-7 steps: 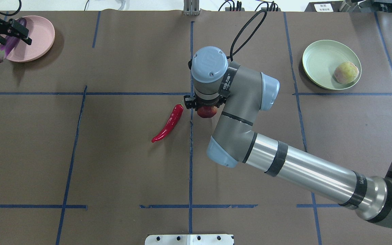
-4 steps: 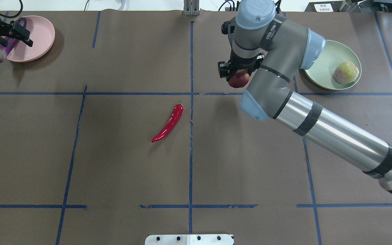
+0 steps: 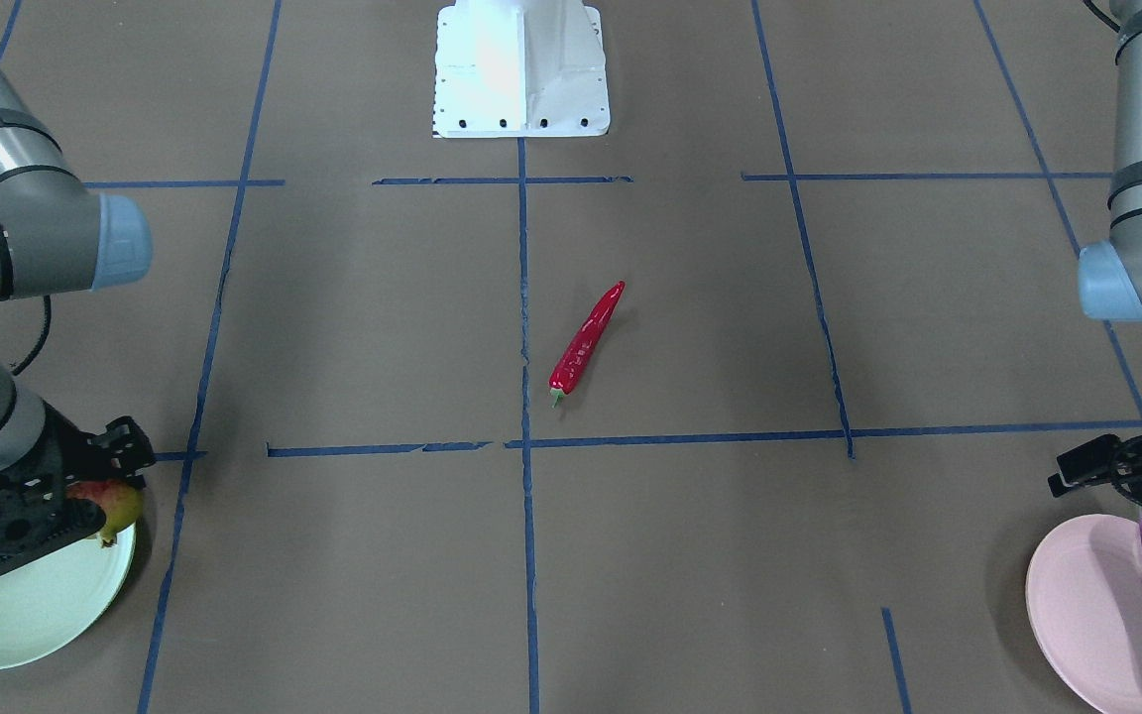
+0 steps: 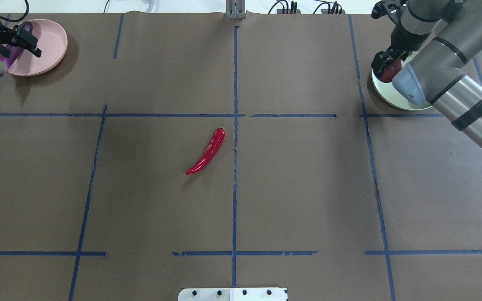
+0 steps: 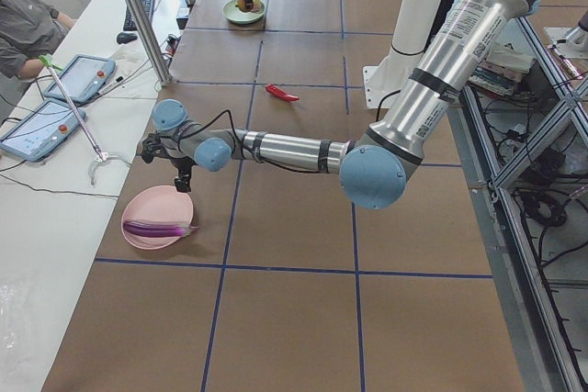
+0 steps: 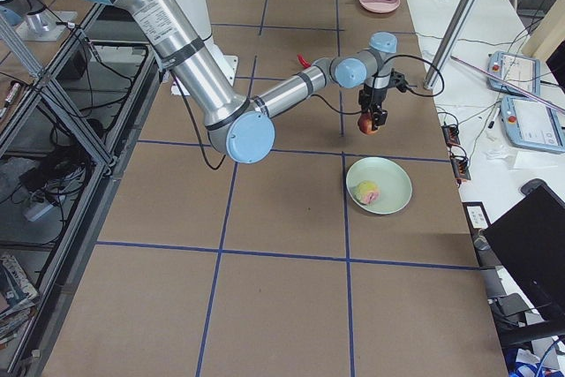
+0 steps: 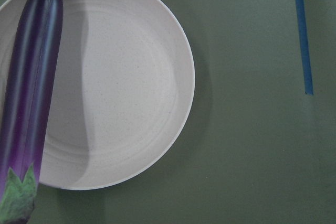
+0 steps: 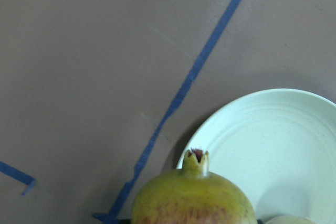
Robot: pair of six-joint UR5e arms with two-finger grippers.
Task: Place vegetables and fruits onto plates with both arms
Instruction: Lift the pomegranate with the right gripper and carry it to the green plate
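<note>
if the right gripper [image 3: 56,501], clamped on the pomegranate [image 3: 118,504], lets go at the edge of the mint plate [image 3: 26,620], the fruit may roll off.

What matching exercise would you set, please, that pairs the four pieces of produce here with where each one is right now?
Things:
1. chili pepper
2. eggplant
3. pomegranate
4. flat peach

Places:
A. resting inside the mint plate
B. held in the air at the mint plate's rim
C. lying on the bare table, away from both plates
D. lying across the pink plate

Pairs: 1-C, 2-D, 3-B, 4-A.
</note>
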